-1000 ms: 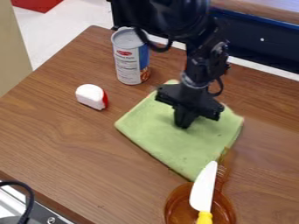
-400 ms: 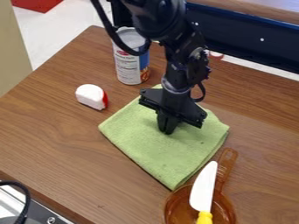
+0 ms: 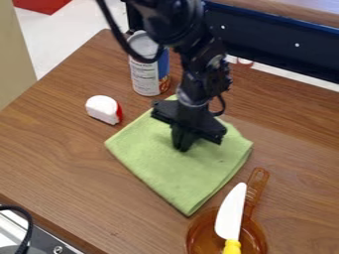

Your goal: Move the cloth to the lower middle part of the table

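Camera view: the black gripper [image 3: 181, 147] hangs over the cloth [image 3: 175, 173], its fingers closed together with their tips down at the fabric, apparently pinching a small fold. The grip point lies inboard of the upper edge, so the lower part of the green cloth lies flat on the table [image 3: 66, 158]; this arrangement likely suits dragging rather than lifting. The cloth occupies the middle of the table, with its lowest corner just beside the pan [image 3: 193, 239]. The knife [image 3: 232, 211] lies across the pan, its yellow handle toward the lower edge of view. The can [image 3: 147, 74] stands upright behind the cloth. To complete placement, draw the cloth farther down, probably biased left for pan clearance. Caution: a straight pull could catch the pan; a shallow pinch could slip.
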`<state>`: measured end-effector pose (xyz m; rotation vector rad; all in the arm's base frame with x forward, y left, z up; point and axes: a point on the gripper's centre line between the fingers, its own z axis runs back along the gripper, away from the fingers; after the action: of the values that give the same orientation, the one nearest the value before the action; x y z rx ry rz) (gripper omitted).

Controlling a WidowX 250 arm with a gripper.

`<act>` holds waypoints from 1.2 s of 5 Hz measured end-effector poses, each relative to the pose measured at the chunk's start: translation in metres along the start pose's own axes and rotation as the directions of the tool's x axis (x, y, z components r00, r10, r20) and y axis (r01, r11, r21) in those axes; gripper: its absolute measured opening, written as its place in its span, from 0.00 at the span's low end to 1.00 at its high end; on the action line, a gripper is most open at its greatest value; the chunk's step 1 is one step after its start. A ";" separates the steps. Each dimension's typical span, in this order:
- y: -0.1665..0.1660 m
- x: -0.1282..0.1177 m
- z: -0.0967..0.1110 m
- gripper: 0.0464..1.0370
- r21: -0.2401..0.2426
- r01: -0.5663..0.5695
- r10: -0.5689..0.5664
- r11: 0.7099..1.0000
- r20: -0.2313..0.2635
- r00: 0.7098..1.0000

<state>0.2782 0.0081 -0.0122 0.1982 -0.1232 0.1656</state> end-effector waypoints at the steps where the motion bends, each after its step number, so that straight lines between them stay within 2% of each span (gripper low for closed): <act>1: 0.005 -0.007 0.000 0.01 0.021 0.015 -0.015 1.000 0.003 1.000; 2: 0.007 -0.021 0.002 0.01 -0.009 0.007 -0.007 1.000 -0.045 0.999; 3: 0.010 -0.036 0.003 0.01 0.004 -0.031 0.031 1.000 -0.082 0.996; 4: 0.009 -0.046 0.004 0.01 -0.003 -0.046 0.045 0.999 -0.100 0.994; 5: 0.010 -0.052 0.004 0.01 0.005 -0.108 0.108 0.994 -0.115 0.987; 6: 0.014 -0.057 0.004 0.01 0.051 -0.216 0.220 0.975 -0.098 0.971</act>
<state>0.2199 0.0124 -0.0136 0.2154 -0.0380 0.3973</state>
